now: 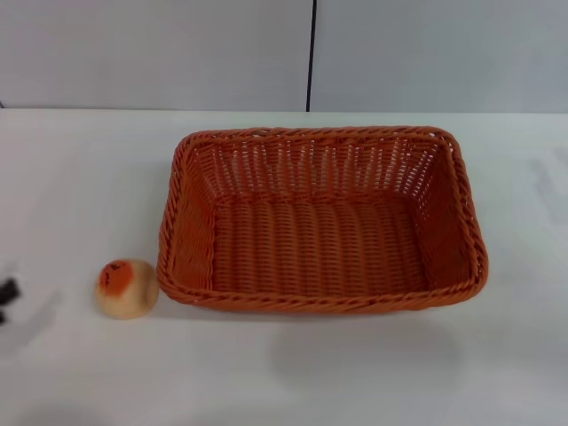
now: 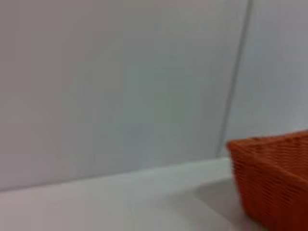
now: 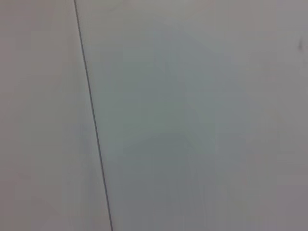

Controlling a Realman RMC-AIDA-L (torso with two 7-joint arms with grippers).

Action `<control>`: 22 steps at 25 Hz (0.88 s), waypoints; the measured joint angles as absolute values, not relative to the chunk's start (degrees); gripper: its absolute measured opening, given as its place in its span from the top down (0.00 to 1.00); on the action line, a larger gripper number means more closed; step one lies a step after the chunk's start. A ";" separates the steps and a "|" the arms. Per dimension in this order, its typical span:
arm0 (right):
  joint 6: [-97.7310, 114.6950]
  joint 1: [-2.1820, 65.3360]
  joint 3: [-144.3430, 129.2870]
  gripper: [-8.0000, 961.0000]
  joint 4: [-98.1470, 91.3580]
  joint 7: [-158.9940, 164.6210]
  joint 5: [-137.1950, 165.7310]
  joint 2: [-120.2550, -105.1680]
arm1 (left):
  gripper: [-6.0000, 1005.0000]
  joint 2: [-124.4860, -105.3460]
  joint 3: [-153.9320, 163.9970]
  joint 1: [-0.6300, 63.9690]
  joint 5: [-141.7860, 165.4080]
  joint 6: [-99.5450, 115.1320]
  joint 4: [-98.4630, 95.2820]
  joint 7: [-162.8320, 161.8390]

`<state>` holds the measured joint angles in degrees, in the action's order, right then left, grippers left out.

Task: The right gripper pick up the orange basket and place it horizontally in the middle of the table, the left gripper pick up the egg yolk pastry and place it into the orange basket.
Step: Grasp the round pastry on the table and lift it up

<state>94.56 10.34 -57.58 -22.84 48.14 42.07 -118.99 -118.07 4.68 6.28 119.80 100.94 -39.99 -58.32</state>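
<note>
White tabletop (image 1: 293, 382) fills the lower part of the head view, bare nearest the camera apart from faint shadows. At the far left edge, a little below mid-height, a small black tip of the left hand (image 1: 7, 291) pokes into the frame; too little of it shows to tell whether it is spread or pressed together. Just right of it, with a gap between, the pastry (image 1: 126, 287) sits on the tabletop (orange-red patch on top), right beside the basket's near left corner; whether the two touch is unclear. Centre frame holds the basket (image 1: 321, 217), upright, its long side running left to right, nothing inside it. Behind it stands a grey wall (image 1: 160, 53) with a dark vertical seam. One basket corner shows at the lower right of the left wrist view. No right hand appears anywhere, its wrist view showing only wall.
</note>
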 joint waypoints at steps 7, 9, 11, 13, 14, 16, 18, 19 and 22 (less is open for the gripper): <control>95.01 10.69 -57.91 0.51 -22.70 48.05 42.12 -119.00 | 0.18 -118.25 7.26 8.53 122.57 98.32 -28.54 -50.56; 95.02 10.98 -58.05 0.51 -22.68 48.06 42.12 -119.00 | 0.18 -118.25 7.45 8.81 122.94 98.17 -27.48 -49.77; 95.03 11.17 -58.10 0.51 -22.67 48.18 42.13 -119.00 | 0.18 -118.26 8.11 9.72 123.88 96.55 -24.42 -47.91; 95.05 11.36 -58.12 0.51 -22.64 48.41 42.32 -119.00 | 0.18 -118.28 8.38 10.32 124.15 95.24 -22.52 -46.55; 95.05 11.36 -58.12 0.51 -22.64 48.41 42.32 -119.00 | 0.18 -118.28 8.38 10.32 124.15 95.24 -22.52 -46.55; 95.08 11.42 -58.12 0.51 -22.53 48.49 42.35 -119.00 | 0.18 -118.35 8.41 11.50 124.58 91.91 -19.18 -43.74; 95.10 11.45 -58.12 0.51 -22.45 48.51 42.36 -119.00 | 0.18 -118.37 8.41 11.98 124.63 90.27 -17.88 -42.83; 95.10 11.45 -58.12 0.51 -22.45 48.51 42.36 -119.00 | 0.18 -118.37 8.41 11.98 124.63 90.27 -17.88 -42.83; 95.10 11.48 -58.10 0.51 -22.39 48.52 42.37 -119.00 | 0.18 -118.40 8.30 13.21 124.55 86.89 -15.82 -41.74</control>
